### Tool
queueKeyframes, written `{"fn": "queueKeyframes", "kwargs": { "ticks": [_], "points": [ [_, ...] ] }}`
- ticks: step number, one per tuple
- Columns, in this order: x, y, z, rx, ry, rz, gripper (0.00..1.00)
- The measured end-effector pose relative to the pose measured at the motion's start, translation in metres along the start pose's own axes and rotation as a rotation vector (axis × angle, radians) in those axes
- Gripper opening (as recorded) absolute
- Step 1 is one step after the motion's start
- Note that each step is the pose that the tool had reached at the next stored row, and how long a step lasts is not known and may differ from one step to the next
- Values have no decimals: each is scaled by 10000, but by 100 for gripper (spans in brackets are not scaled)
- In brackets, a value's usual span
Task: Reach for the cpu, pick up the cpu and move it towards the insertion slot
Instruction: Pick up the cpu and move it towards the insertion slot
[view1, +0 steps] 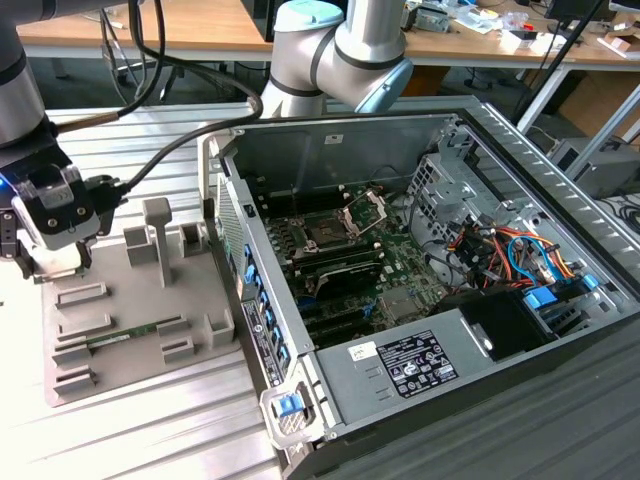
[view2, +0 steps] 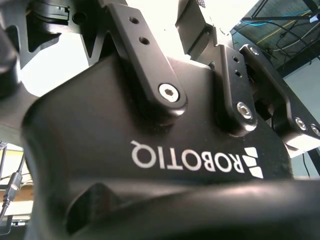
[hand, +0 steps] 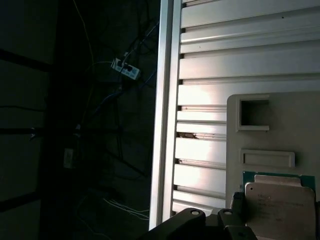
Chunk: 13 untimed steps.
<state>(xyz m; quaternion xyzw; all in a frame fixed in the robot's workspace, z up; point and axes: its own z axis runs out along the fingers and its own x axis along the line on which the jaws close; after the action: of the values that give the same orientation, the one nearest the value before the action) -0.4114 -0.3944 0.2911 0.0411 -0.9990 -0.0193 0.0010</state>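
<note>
The gripper (view1: 48, 255) hangs over the far end of a grey fixture tray (view1: 120, 300), at the exterior view's left, and a thick black cable (view1: 170, 150) runs away from it toward the arm (view1: 340, 45). If the gripper is wide or narrow, I cannot tell. The cpu (hand: 282, 207) is seen in the first wrist view. It is above the tray with its silvery top upward and a thin green rim around it, just beside the black links of the gripper, and the gripper holds it. Near it the tray has a small square recess (hand: 253, 114) and a long narrow one (hand: 267, 159). On the same tray stands an upright grey post (view1: 158, 235), and a green memory stick (view1: 130, 336) lies in a groove. The insertion slot (view1: 325, 233) is well apart from the gripper, on the motherboard inside the open computer case (view1: 400, 370), with its metal frame (view1: 365, 212) lifted up. The side wall of the case (view1: 245, 260) stands between the tray and the slot. Black memory slots (view1: 345, 265) lie just beside the slot, and coloured cables (view1: 500, 250) lie farther to the exterior view's right. All stands on a ribbed metal table (view1: 150, 430).
</note>
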Motion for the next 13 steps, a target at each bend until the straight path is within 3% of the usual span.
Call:
{"fn": "queueKeyframes", "kwargs": {
  "ticks": [13],
  "points": [
    [0,1,-35,0,0,0,55]
  ]
}}
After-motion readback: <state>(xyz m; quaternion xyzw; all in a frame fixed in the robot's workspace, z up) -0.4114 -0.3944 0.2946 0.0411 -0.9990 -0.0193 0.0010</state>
